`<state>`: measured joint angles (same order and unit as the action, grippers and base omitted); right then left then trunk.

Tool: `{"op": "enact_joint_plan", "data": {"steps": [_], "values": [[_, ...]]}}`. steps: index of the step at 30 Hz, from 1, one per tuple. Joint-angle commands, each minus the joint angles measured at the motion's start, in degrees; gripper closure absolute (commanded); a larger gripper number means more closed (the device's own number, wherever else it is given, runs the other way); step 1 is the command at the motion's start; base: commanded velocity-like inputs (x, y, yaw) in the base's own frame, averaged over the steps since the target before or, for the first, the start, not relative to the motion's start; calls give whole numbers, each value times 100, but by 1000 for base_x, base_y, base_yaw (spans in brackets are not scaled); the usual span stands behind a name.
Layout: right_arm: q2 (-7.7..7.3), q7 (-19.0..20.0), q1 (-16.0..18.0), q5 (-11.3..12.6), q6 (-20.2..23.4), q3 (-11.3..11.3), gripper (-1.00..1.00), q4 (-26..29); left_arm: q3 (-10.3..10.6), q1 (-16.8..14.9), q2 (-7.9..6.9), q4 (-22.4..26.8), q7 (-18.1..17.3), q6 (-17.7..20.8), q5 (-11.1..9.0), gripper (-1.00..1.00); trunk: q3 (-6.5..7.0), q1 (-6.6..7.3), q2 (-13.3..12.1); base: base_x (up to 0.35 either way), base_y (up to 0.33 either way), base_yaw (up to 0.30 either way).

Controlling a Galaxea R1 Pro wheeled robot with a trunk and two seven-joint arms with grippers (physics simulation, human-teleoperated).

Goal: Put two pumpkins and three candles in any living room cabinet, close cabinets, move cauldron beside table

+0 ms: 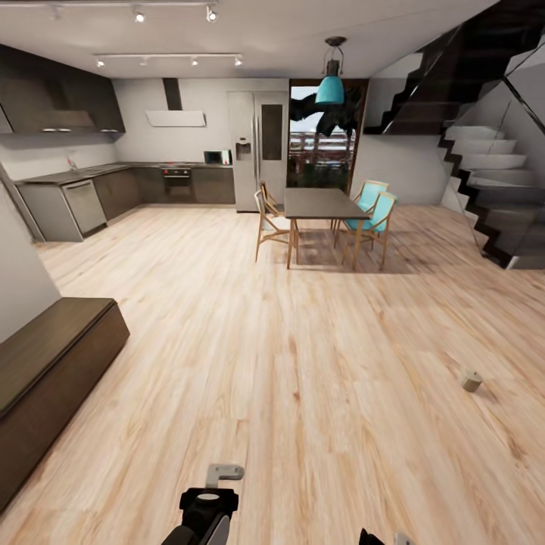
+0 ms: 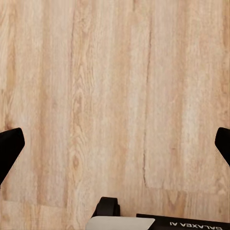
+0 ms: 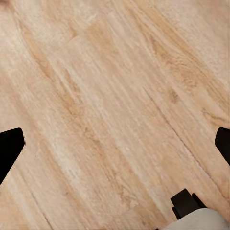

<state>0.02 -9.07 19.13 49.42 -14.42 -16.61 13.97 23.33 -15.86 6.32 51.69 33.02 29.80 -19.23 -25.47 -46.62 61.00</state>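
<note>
Light plank floor (image 1: 318,393) carries one candle (image 1: 471,381) right, cabinet (image 1: 53,371) left; both end effectors, left (image 2: 115,143) and right (image 3: 115,143), gape empty.

Left arm (image 1: 206,511): glossy black housing with a white disc on top and a pale grey bracket. Both wrist views show black fingertips (image 2: 9,146); a white base panel (image 2: 120,223) adjoins a black strip marked "GALAXEA AI".
</note>
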Motion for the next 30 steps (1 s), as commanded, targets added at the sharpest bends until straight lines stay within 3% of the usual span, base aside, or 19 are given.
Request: {"op": "enact_joint_plan", "data": {"steps": [1,10,30], "values": [[-2,-34,3,41,-19,-51,-100,5,17,-5,-6,7,56,9,-60,-100,-6,-4,4,346,0,0],[-2,-34,3,41,-17,-53,-100,1,24,-5,-7,6,56,3,-56,-100,-32,-4,4,346,0,-96],[0,-34,3,41,-17,-53,-100,1,12,-5,-13,7,56,-9,-55,-100,-34,-4,4,346,0,-2]]}}
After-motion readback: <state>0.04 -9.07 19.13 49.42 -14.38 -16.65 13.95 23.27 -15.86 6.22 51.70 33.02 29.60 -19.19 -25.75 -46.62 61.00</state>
